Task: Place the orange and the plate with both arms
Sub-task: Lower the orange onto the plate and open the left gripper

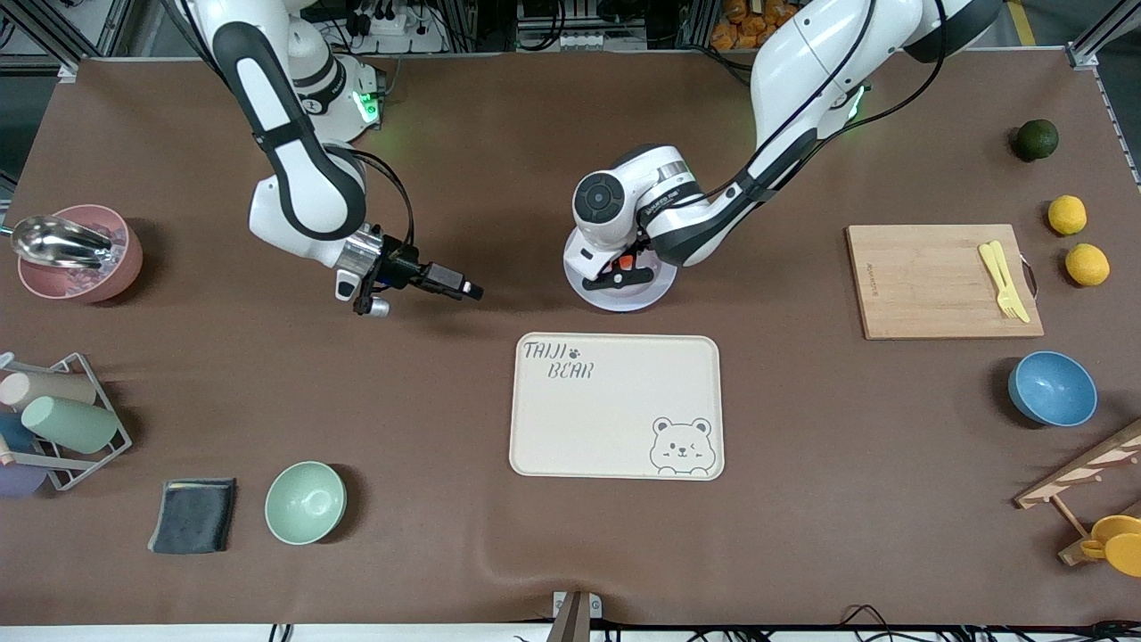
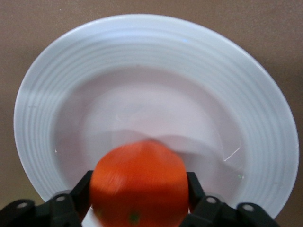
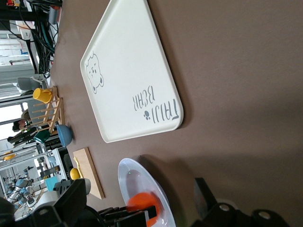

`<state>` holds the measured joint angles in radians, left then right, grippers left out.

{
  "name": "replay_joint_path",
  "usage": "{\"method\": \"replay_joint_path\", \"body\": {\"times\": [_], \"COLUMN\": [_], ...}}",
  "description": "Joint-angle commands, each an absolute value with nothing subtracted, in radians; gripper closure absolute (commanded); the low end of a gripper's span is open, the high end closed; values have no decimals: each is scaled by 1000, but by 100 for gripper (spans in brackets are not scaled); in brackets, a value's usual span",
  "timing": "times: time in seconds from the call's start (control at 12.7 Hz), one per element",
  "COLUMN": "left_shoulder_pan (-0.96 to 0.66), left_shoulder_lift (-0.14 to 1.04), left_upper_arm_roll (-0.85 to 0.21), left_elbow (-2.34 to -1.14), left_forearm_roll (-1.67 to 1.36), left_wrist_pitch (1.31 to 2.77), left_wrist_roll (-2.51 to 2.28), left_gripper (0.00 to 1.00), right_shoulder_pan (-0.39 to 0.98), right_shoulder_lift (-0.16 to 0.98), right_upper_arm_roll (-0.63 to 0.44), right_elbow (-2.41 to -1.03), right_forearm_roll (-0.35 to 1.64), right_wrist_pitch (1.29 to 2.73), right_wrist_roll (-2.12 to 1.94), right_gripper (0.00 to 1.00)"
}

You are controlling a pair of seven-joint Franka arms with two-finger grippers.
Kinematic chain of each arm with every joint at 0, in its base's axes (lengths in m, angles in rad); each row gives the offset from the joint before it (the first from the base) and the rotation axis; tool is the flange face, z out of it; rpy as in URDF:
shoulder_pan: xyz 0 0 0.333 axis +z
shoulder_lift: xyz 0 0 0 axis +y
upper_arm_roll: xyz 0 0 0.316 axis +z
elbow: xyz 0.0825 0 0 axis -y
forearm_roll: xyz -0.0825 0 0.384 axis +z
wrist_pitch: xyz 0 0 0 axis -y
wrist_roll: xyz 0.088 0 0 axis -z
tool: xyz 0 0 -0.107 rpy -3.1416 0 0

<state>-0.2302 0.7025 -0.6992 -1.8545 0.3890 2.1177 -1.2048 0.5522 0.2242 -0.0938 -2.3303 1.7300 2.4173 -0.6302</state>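
The orange [image 2: 139, 182] sits between the two opening black fingers [image 2: 75, 196] of the left gripper [image 1: 617, 270], one finger on each side of the fruit, just over the plate's well; whether it touches the plate [image 1: 646, 290] can't be told. Left wrist view shows the plate [image 2: 265, 118] filling most of the frame under the fruit, ringed rim, glossy. In the right wrist view the orange [image 3: 142, 202] shows over the plate [image 3: 130, 177] with the left gripper around it. The plate rests on the brown table cover [image 1: 499, 152], just farther from the front camera than the cream bear tray [image 1: 615, 406], not touching it. The right gripper [image 1: 463, 287] hovers over bare cover toward the right arm's end, beside the plate and well apart from it, pointing toward it, holding nothing; its fingers are wide open. Other stuff on the table: wooden cutting board [image 1: 940, 281] with a yellow fork [image 1: 1003, 278] on it, two lemons [image 1: 1067, 215], a dark green fruit [image 1: 1035, 139], blue bowl [image 1: 1052, 388] toward the left arm's end; pink bowl [image 1: 85, 259] with a metal scoop [image 1: 53, 241], wire rack with cups [image 1: 58, 419], green bowl [image 1: 305, 502], dark cloth [image 1: 193, 515] toward the right arm's end. Cables and aluminium framing along the table's edge by the arm bases.
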Motion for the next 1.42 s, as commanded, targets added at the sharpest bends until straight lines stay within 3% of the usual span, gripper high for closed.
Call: {"method": "replay_joint_path", "body": {"times": [0.0, 0.16, 0.47, 0.79, 1.03, 1.19, 1.34], "left_shoulder_pan": [-233, -225, -141, -14, 79, 138, 153], "left_shoulder_lift": [669, 632, 595, 493, 447, 428, 394], "left_upper_arm_roll": [-692, -692, -698, -699, -699, -698, -674], "left_elbow": [-1829, -1778, -1560, -1552, -1555, -1557, -1565], "left_forearm_roll": [417, 411, 404, 397, 358, 353, 322], "left_wrist_pitch": [2102, 2076, 1861, 1826, 1812, 1781, 1755], "left_wrist_roll": [-1229, -1224, -1142, -993, -849, -754, -645], "left_gripper": [0, 0, 0, 0, 0, 0, 0], "right_shoulder_pan": [603, 624, 664, 669, 721, 735, 741], "right_shoulder_lift": [244, 267, 310, 388, 416, 454, 474], "right_upper_arm_roll": [-101, -101, -100, -100, -101, -100, -100], "right_elbow": [-2339, -2338, -2336, -2335, -2315, -2290, -2272], "right_forearm_roll": [1857, 1960, 2058, 2121, 2212, 2256, 2261], "right_wrist_pitch": [2425, 2415, 2391, 2237, 2229, 2229, 2227], "right_wrist_roll": [-739, -823, -919, -954, -977, -1006, -1008], "right_gripper": [0, 0, 0, 11, 14, 25, 29]}}
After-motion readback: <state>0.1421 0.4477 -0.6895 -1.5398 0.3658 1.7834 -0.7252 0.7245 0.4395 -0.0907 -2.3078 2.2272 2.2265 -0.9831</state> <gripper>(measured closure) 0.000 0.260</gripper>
